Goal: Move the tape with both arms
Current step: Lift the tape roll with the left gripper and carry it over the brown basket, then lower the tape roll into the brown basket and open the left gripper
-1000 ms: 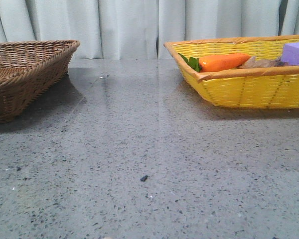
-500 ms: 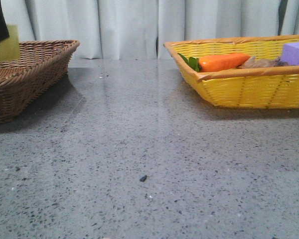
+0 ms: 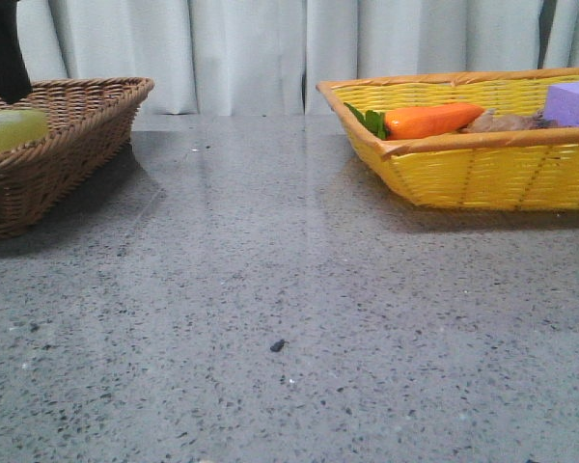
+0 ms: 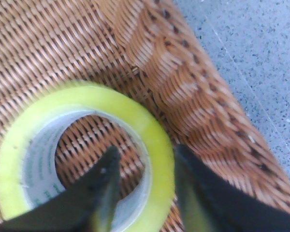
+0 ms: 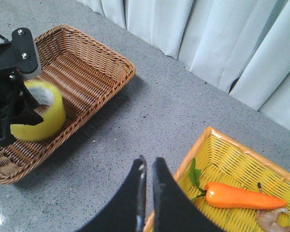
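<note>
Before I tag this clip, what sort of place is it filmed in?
Probably an indoor test or lab tabletop: a speckled grey stone-look table, pale curtains as a backdrop, and two wicker baskets, brown and yellow, holding props like a toy carrot.

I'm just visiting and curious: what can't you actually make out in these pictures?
- Front view: the tape is mostly hidden behind the brown basket rim; the left arm is cut off by the edge.
- Left wrist view: the core's green lettering is blurred.
- Right wrist view: the brownish item beside the carrot is cut off.
</note>
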`<state>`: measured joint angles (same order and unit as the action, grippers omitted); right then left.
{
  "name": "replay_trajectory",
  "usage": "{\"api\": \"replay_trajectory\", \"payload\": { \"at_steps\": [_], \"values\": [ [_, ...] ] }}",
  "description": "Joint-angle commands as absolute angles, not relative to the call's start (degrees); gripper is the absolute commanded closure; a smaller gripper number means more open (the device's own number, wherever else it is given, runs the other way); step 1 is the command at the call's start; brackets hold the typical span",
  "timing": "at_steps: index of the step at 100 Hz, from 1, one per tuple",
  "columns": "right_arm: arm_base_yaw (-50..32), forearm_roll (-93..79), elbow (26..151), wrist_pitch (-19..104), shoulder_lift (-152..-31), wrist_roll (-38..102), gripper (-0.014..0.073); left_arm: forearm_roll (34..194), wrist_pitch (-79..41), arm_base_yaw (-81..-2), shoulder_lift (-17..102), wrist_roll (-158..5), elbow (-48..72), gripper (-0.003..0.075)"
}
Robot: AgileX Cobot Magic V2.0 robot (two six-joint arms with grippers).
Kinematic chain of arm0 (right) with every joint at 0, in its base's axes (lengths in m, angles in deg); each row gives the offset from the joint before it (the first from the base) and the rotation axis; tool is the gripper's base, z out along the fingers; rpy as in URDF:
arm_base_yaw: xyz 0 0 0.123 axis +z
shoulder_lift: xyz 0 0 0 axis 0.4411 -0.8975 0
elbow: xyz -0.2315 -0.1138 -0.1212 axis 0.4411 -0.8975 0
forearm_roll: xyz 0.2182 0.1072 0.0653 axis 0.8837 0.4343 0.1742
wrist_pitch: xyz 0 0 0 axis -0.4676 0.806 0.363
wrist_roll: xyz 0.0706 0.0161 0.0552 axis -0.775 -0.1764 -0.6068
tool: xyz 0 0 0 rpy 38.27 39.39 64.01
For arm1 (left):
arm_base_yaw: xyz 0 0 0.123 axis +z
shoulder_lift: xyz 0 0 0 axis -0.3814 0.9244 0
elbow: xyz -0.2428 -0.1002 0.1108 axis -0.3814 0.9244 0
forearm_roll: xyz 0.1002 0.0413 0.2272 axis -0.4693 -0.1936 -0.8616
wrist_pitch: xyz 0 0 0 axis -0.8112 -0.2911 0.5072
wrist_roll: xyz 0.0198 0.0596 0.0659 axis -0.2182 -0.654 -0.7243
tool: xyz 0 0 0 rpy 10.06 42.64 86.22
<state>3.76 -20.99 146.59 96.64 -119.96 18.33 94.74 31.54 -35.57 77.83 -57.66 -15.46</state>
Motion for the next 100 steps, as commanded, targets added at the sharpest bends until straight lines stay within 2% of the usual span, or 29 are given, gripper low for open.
{"api": "replay_trajectory", "payload": {
  "at_steps": [1, 23, 33, 40, 58, 82, 100],
  "values": [
    [3.29, -21.93, 148.14, 92.78, -117.58, 18.91, 0.0666, 95.18, 29.63, -35.57, 75.08, -57.1, -17.12, 0.0395],
    [3.29, -22.36, 148.14, 93.1, -116.02, 18.91, 0.0666, 93.92, 30.65, -35.57, 73.31, -56.98, -17.95, 0.04],
    [3.29, -22.32, 147.59, 92.99, -114.64, 18.91, 0.0666, 94.34, 30.8, -35.57, 70.7, -55.29, -18.98, 0.0443],
    [3.29, -22.32, 145.89, 92.23, -112.99, 18.91, 0.0666, 96.34, 30.64, -35.57, 67.99, -54.72, -19.07, 0.0507],
    [3.29, -22.43, 136.81, 87.74, -105.4, 18.91, 0.0666, 100.53, 30.64, -35.57, 59.77, -54.65, -18.84, 0.0743],
    [3.29, -22.52, 116.43, 76.26, -89.67, 17.61, 0.0666, 101.27, 30.46, -35.57, 48.77, -54.28, -18.46, 0.0741],
    [3.29, -22.83, 99.6, 68.06, -75.96, 17.61, 0.0666, 101.52, 24.37, -35.57, 38.69, -54.28, -11.53, 0.0741]
  ]
}}
